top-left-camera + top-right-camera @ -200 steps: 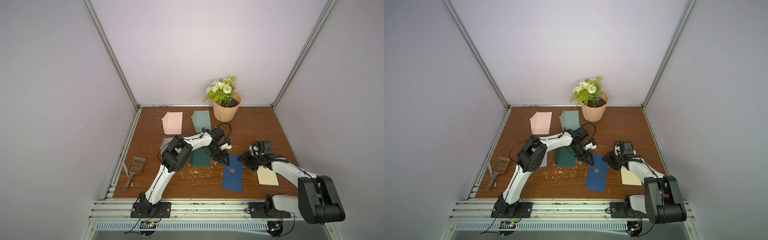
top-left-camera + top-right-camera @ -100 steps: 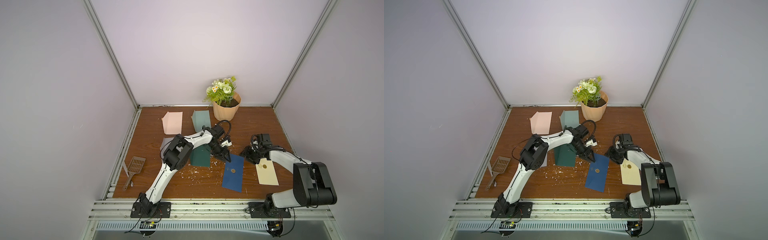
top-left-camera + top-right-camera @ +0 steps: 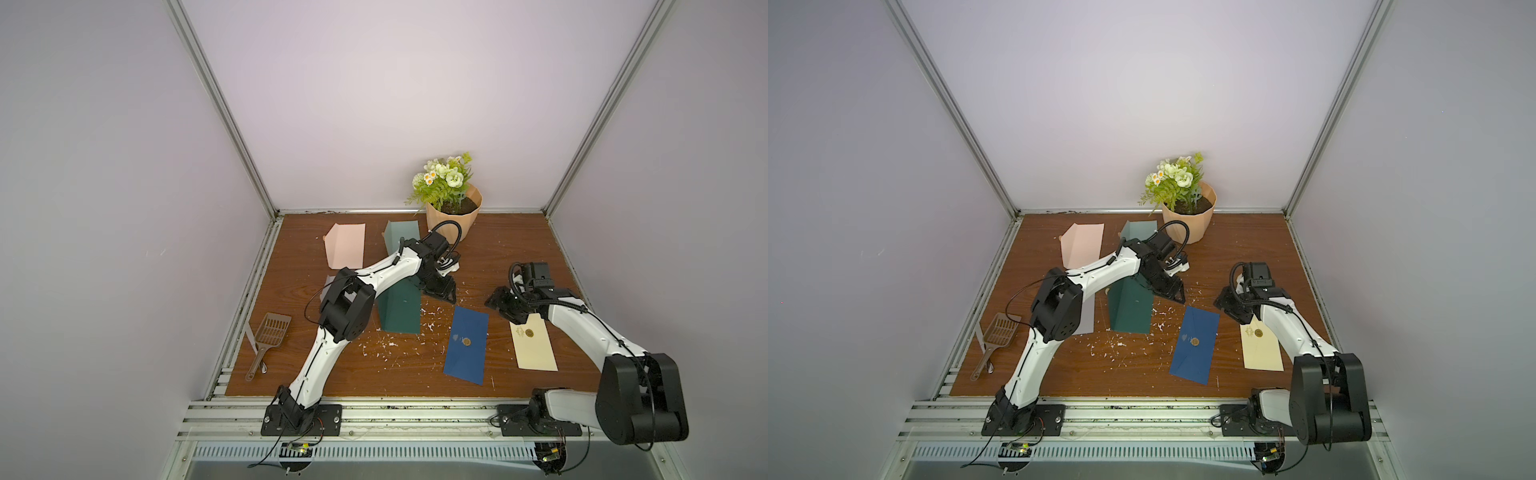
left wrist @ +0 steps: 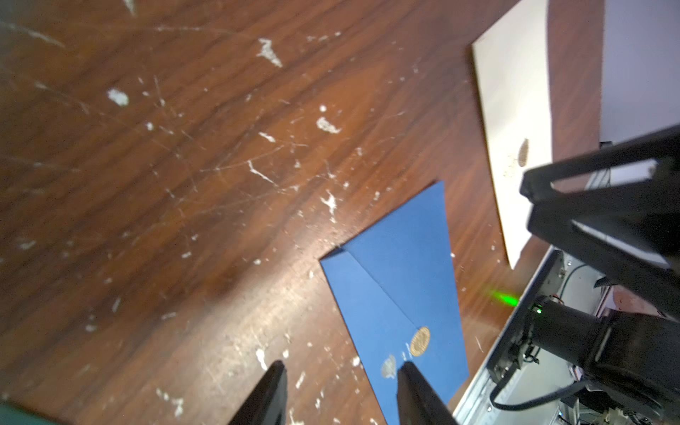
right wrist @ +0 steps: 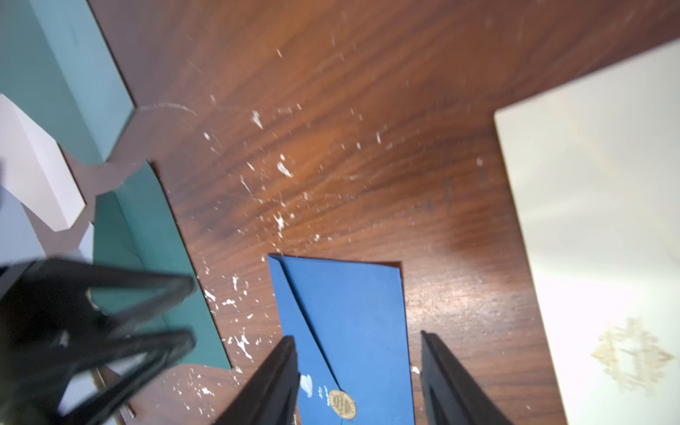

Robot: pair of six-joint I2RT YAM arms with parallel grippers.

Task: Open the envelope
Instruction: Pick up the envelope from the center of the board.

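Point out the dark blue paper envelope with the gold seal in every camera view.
In both top views: dark blue paper envelope lies flat, below and right of picture centre.
Left wrist view: just ahead of the left hand.
Right wrist view: framed by the right hand.
Shared landmark: the cream paper envelope beside it.

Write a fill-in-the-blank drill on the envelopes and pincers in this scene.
1. The blue envelope is closed by a round ____ seal.
2. The cream envelope lies on the robot's ____ side of the blue one.
3. The left pincer and the right pincer both stand ____, holding nothing.
4. The brown scoop lies on the robot's ____ side.

Missing words: gold; right; open; left.
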